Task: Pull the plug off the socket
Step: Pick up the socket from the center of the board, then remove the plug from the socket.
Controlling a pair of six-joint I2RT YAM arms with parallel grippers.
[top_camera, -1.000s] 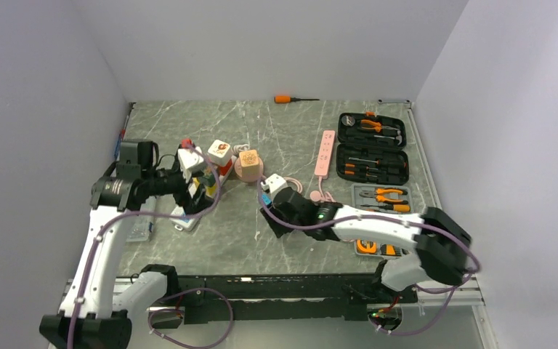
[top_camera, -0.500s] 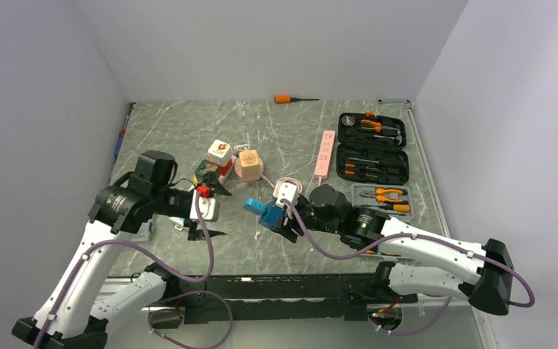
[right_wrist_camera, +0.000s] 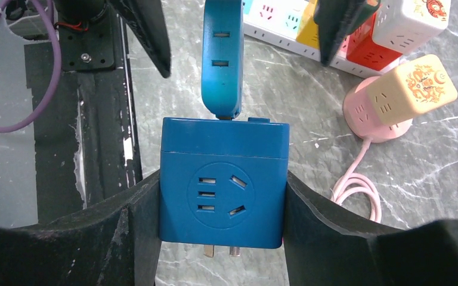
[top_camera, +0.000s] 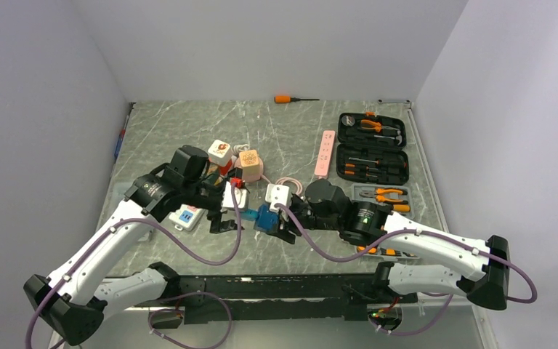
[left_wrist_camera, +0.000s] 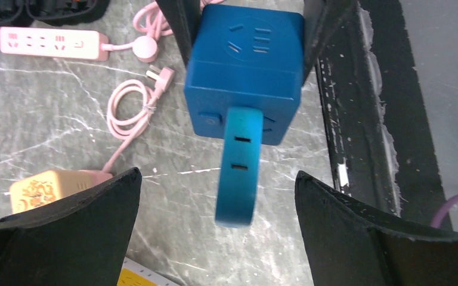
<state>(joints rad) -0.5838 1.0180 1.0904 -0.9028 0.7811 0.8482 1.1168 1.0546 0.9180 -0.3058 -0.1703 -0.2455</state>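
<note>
My right gripper (right_wrist_camera: 222,179) is shut on a dark blue cube socket (right_wrist_camera: 223,190) and holds it above the table, its own prongs showing below. A teal oblong plug (right_wrist_camera: 222,59) sticks out of the cube's far face toward the left arm. In the left wrist view the plug (left_wrist_camera: 238,173) points at the camera from the cube (left_wrist_camera: 244,65). My left gripper (left_wrist_camera: 217,177) is open, its fingers (left_wrist_camera: 65,232) on either side of the plug's tip and apart from it. From above, the cube (top_camera: 265,217) lies between the left gripper (top_camera: 227,211) and the right gripper (top_camera: 282,222).
A white power strip (top_camera: 187,216) with several cube adapters (top_camera: 219,150) lies behind the left gripper. A pink round socket with a beige cube (top_camera: 248,163) and a pink cable (top_camera: 288,182) are near. A pink strip (top_camera: 325,153), tool case (top_camera: 372,147) and orange screwdriver (top_camera: 285,99) lie farther back.
My left arm has swung right from the white power strip to the blue cube, jaws open. My right gripper took hold of the cube and holds it facing the left gripper.
</note>
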